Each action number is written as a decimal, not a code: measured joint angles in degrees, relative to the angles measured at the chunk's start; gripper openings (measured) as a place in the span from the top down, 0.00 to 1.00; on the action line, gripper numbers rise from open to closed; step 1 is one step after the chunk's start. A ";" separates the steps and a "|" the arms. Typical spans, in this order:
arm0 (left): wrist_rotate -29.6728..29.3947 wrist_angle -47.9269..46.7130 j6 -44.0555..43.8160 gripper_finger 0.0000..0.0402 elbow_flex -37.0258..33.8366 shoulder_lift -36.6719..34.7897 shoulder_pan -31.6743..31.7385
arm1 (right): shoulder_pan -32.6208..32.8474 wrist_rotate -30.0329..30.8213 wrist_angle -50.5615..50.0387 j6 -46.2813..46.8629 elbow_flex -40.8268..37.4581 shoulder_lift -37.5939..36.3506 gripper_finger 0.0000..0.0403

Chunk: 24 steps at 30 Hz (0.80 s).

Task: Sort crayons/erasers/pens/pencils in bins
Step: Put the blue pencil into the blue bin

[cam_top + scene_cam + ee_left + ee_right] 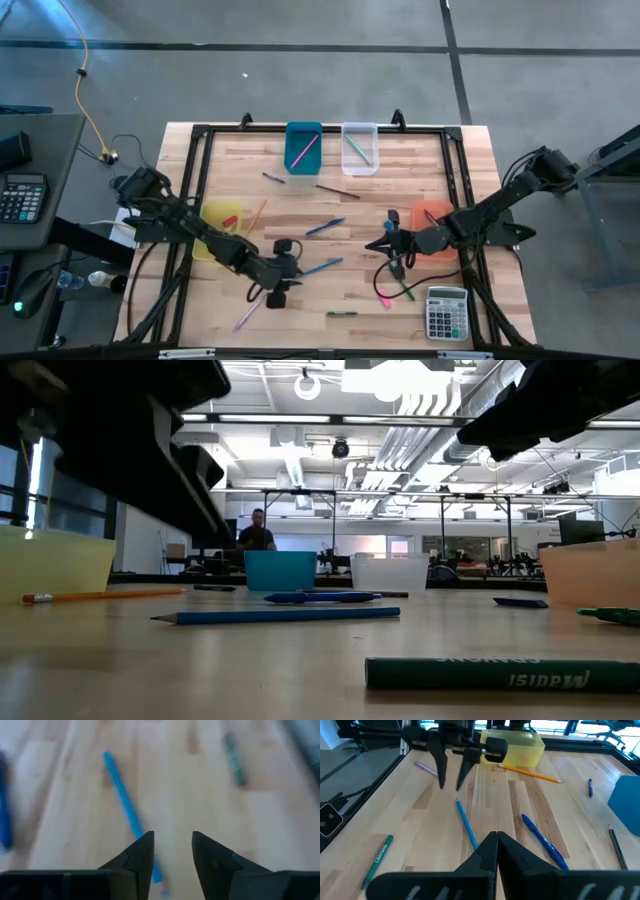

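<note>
My left gripper [450,784] hangs open, fingers pointing down, just above the near-left tip of a blue pencil [467,827] that lies flat on the table; in the left wrist view the blue pencil [122,802] runs under one finger. My right gripper [496,842] stays shut and holds nothing, right of centre, beside the orange bin [432,218]. The yellow bin [218,228] stands behind my left arm with a small red block [230,221] in it. The teal bin [303,147] and clear bin [359,148] at the far edge each hold a stick.
A blue pen [545,840], an orange pencil [530,772], a green crayon [377,860] and a purple stick [425,767] lie loose on the wood. A grey calculator [447,313] sits at the near right, with a pink piece [383,297] and green pen [405,290] beside it.
</note>
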 joint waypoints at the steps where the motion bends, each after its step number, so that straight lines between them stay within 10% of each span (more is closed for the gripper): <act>1: -0.86 -1.94 0.00 0.69 0.73 0.56 -0.07 | 0.00 0.01 0.02 0.01 0.00 0.00 1.00; 24: -1.64 -13.25 -6.16 0.67 5.71 7.61 -0.01 | 0.02 0.01 0.06 0.06 0.00 0.00 1.00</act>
